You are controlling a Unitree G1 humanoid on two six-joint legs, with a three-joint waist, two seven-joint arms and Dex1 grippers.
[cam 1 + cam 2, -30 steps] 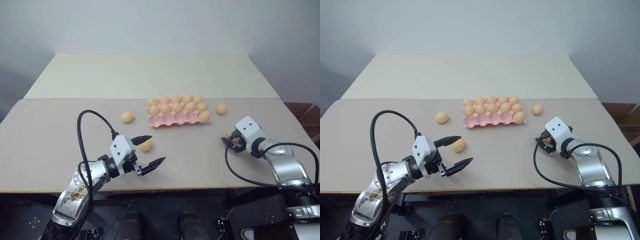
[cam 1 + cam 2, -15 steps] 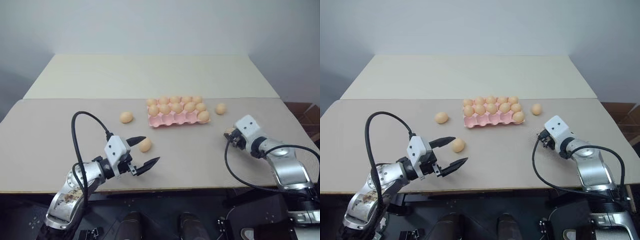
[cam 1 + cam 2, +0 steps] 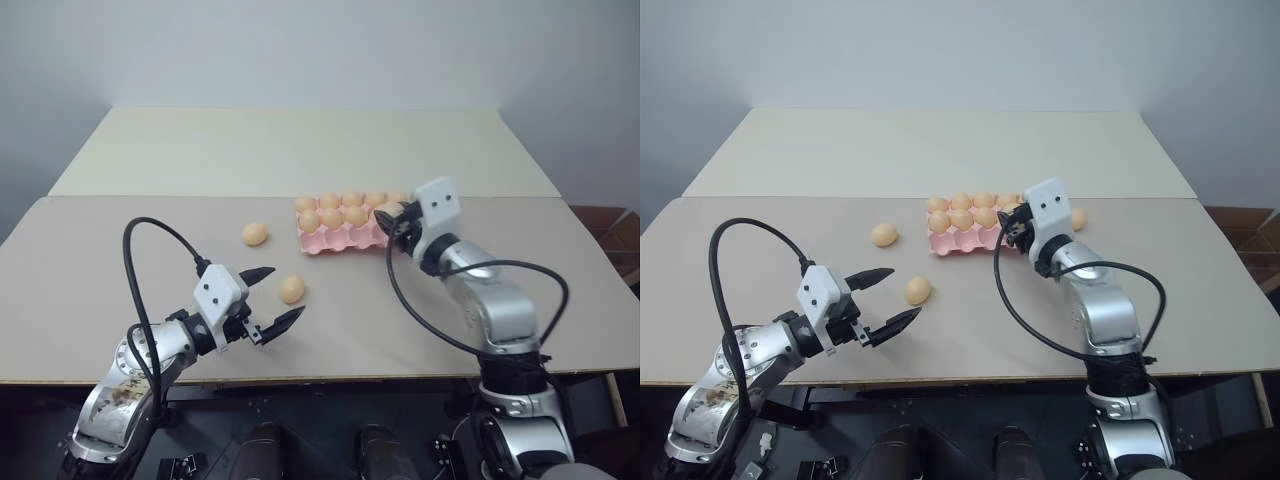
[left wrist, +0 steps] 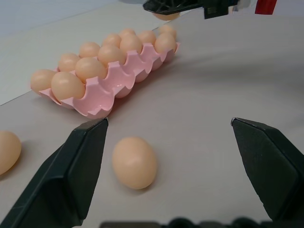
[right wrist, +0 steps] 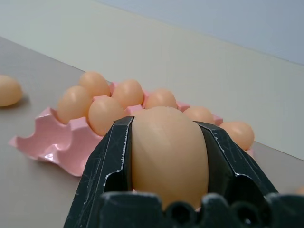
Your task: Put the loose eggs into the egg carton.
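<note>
Carrying pale tan oval egg clamped in right gripper toward mostly filled pink moulded carton; idling left gripper wide open, empty; leaving three eggs loose on table

Counted: one egg carton; three loose eggs on the surface; one egg between fingers.

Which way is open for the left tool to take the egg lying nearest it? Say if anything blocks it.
Probably yes: the left tool is open, and the nearest egg lies just ahead on bare table, apart from the egg carton.
</note>
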